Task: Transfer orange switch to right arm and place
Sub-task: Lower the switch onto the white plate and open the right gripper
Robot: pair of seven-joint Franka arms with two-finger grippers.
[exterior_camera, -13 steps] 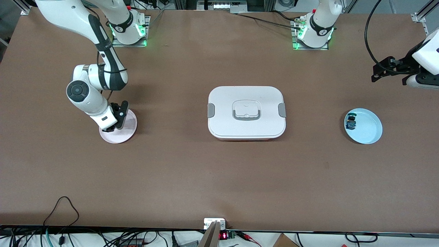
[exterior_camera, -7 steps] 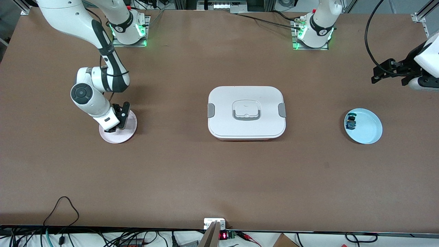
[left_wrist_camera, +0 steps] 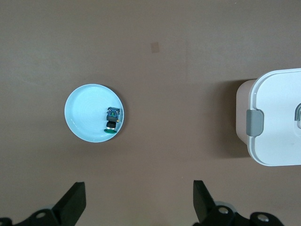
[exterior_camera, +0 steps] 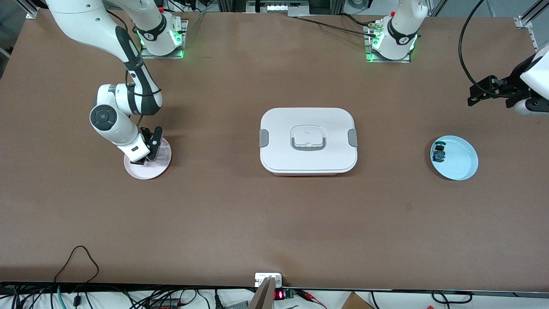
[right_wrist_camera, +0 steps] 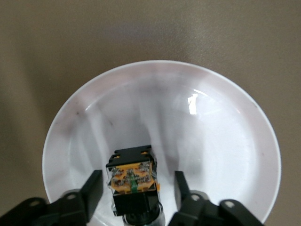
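Desk (exterior_camera: pixel 240 223) in the front view carried a pink plate (exterior_camera: pixel 158 167) toward the right arm's end, and we saw the right hand (exterior_camera: pixel 143 160) low over it. A white lidded box (exterior_camera: pixel 308 140) sat mid-desk; a blue plate (exterior_camera: pixel 461 165) held a teal-capped part (exterior_camera: pixel 438 153). The left hand (exterior_camera: pixel 472 96) waited in the air, over the desk's edge at its own end. In the left wrist view we found its fingers (left_wrist_camera: pixel 75 201) spread wide, holding nothing. In the right wrist view the orange switch (right_wrist_camera: pixel 132 179) rested on the plate between parted fingers (right_wrist_camera: pixel 93 190), gaps visible on both sides.

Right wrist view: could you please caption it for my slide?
Right gripper open around the orange switch resting in the pink plate.
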